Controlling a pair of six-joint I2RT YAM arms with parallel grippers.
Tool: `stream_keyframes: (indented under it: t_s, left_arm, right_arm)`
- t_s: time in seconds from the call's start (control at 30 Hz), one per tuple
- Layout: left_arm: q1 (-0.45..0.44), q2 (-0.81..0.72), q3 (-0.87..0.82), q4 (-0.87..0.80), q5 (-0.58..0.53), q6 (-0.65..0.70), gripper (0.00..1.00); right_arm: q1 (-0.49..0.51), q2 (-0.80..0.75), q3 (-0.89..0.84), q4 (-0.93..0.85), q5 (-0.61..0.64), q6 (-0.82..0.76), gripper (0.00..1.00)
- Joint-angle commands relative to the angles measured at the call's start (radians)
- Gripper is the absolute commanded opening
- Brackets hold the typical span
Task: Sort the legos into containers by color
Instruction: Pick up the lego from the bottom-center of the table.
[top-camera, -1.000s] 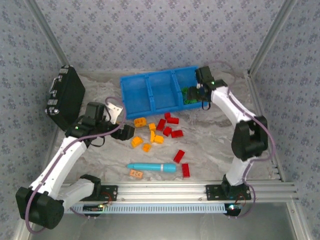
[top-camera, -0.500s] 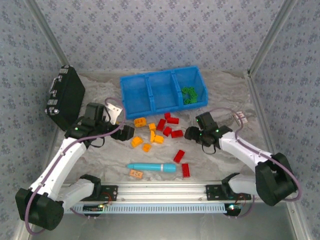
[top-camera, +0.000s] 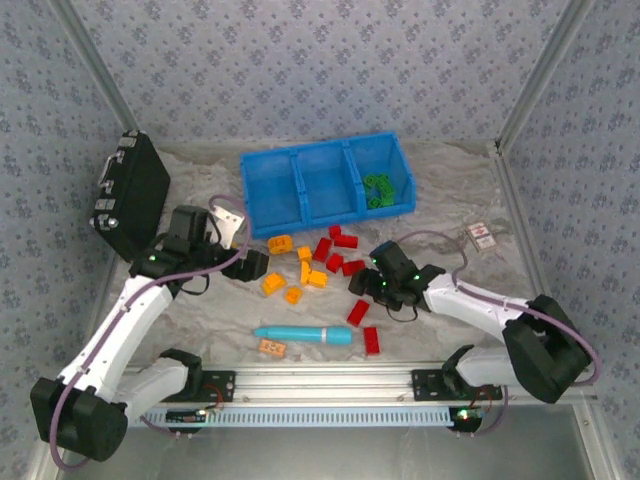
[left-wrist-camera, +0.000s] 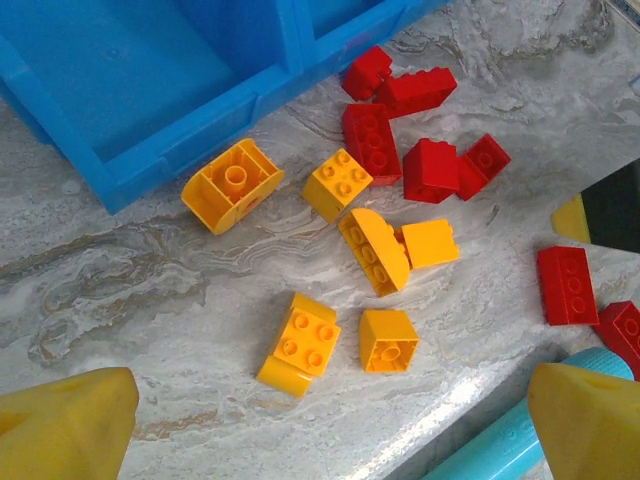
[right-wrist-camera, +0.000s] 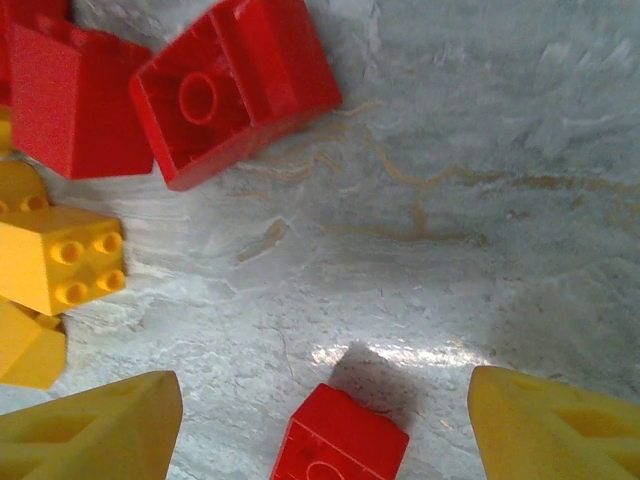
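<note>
Yellow-tipped, the right gripper (right-wrist-camera: 320, 425) hangs low over the marbled surface (right-wrist-camera: 450, 200) with its jaws spread apart. A red lego (right-wrist-camera: 340, 445) lies between them at the lower edge of the wrist view, with bare surface showing on either side of it, so neither tip touches it. Just beyond sit two more red legos (right-wrist-camera: 235, 85), one turned to show its hollow underside, and to their left are orange-yellow legos (right-wrist-camera: 60, 260). Seen from above, the right gripper (top-camera: 380, 282) is at the right edge of the scattered pile, beside the red ones. The left gripper (left-wrist-camera: 325, 425) is opened wide and holds nothing, hovering over a cluster of orange-yellow legos (left-wrist-camera: 385, 340), with more red ones farther on and the blue containers (left-wrist-camera: 150, 150) beyond them. In the top view the containers (top-camera: 300, 190) lie at the far side, with green legos (top-camera: 378, 190) in the right compartment. A cyan cylinder (top-camera: 302, 334) lies near the arms' bases and a black case (top-camera: 130, 195) stands far left.
</note>
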Motion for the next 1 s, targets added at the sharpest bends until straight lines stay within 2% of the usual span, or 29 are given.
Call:
stream_keyframes:
  t_s: [0.0, 0.23, 0.53, 0.83, 0.97]
  left_arm:
    - [0.008, -0.046, -0.005, 0.003, -0.014, 0.003, 1.0]
    - [0.008, -0.06, -0.007, 0.0, -0.011, 0.004, 1.0]
    - [0.008, -0.077, -0.013, 0.0, -0.001, 0.002, 1.0]
    - [0.008, -0.09, -0.016, -0.005, -0.009, 0.003, 1.0]
    - [0.008, -0.089, -0.016, -0.005, -0.011, 0.004, 1.0]
  right_arm:
    - [0.034, 0.015, 0.009, -0.049, 0.014, 0.032, 0.77]
    - [0.107, 0.03, 0.036, -0.153, 0.054, 0.069, 0.76]
    - [0.144, 0.127, 0.062, -0.094, 0.075, 0.094, 0.73]
    - [0.165, 0.209, 0.094, -0.094, 0.074, 0.084, 0.56]
    - [0.16, 0.208, 0.102, -0.108, 0.081, 0.066, 0.43]
